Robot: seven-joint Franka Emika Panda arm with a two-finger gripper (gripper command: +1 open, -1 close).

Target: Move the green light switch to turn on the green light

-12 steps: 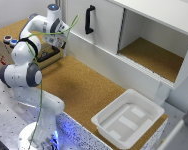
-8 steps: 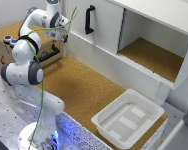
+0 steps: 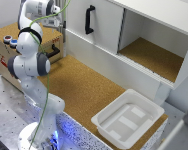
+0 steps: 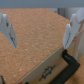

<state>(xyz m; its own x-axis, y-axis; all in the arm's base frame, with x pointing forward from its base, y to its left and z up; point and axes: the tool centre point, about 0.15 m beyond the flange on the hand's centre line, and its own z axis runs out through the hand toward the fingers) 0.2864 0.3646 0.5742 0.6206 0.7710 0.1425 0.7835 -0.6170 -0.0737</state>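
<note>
Arm (image 3: 31, 55) now nearer; two caps (image 3: 11, 41).

One white bin (image 3: 128, 120), one cabinet (image 3: 139, 37), two round caps (image 3: 10, 41) visible.

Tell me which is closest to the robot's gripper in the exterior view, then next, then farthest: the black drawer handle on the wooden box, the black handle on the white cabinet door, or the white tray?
1. Black drawer handle, on the wooden box, under the gripper.
2. Black cabinet door handle, toward the exterior view's right.
3. White tray, at the lower right.
</note>
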